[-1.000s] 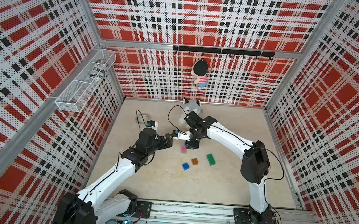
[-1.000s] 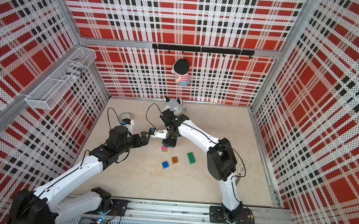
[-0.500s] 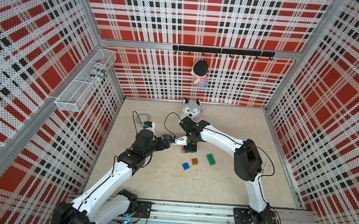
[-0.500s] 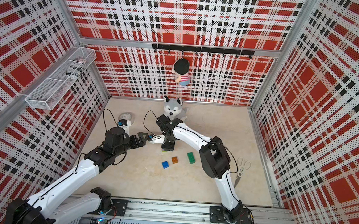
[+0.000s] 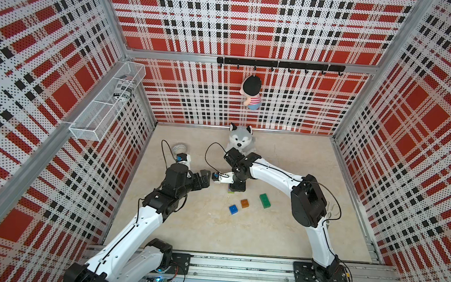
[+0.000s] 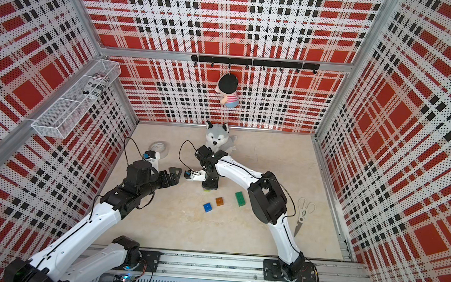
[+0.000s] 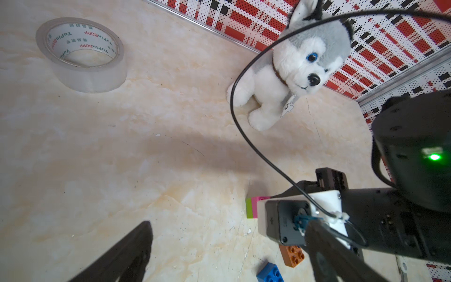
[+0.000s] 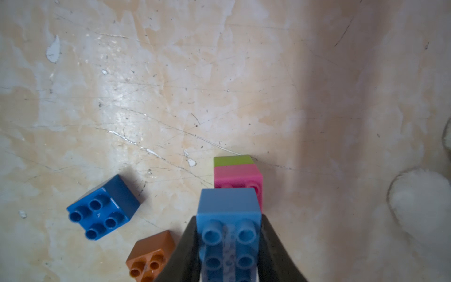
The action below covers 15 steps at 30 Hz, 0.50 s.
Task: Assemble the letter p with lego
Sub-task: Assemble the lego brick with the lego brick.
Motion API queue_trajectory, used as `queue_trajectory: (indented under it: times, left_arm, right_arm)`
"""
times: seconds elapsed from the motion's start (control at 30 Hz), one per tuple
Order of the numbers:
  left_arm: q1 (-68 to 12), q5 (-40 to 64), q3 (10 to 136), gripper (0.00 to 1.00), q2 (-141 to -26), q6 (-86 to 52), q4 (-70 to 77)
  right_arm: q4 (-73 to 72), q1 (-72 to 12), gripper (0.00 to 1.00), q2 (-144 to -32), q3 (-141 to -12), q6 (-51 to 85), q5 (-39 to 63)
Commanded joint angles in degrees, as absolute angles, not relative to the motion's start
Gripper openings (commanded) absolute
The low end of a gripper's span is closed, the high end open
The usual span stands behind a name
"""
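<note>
You get the whole beige counter (image 5: 294, 235) only in both top views, boxed in by red plaid panels. On the left wall hangs a white wire basket (image 5: 87, 133) holding one printed can (image 5: 123, 89) on its side, its lettering too small to read.

Your left fingers (image 7: 129, 251) are spread wide and hold nothing, just beside the right arm's wrist camera. Your right fingers (image 8: 272, 254) are clamped on the light blue brick (image 8: 228, 202), which only the right wrist view shows; in the top views the arm hides it.

A husky plush (image 7: 300, 66) sits at the back wall. A small doll (image 5: 251, 94) hangs from the black hook rail (image 5: 280, 64) above it.

The clear tape roll (image 7: 80, 53) lies flat near the left wall. Only your left wrist view lets you read its core: "YuPinBOPP". Scissors (image 6: 304, 211) lie on the counter past the right elbow, plain in a top view.

The dark green brick (image 5: 265, 200), orange brick (image 5: 244, 203) and dark blue brick (image 5: 233, 209) lie loose in a row near mid-counter, apart from one another.

The pink brick (image 8: 236, 174) sits on the lime brick (image 8: 231, 160), directly below the held light blue one. The light blue brick overlaps the pink studs, but you cannot tell whether it is pressed on.
</note>
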State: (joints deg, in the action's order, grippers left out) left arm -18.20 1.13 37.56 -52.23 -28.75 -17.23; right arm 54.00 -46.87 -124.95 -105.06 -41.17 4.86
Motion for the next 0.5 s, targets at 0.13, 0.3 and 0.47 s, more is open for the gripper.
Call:
queue_trajectory:
  times: [0.13,0.3,0.47]
  left_arm:
    - [-17.6,3.6,39.1,0.99,-51.5,-26.9,-17.5]
    - [-17.6,4.0,39.1,0.98,-51.6,-26.8,-17.3]
    - [-17.6,4.3,39.0,0.99,-51.8,-26.7,-17.3]
  right_arm:
    - [53.3,-47.3,0.21,-126.7,-106.2,-41.9,3.8]
    - [53.3,-47.3,0.21,-126.8,-106.1,-42.3,3.6]
    - [54.0,-47.3,0.22,-127.3,-106.6,-42.9,3.9]
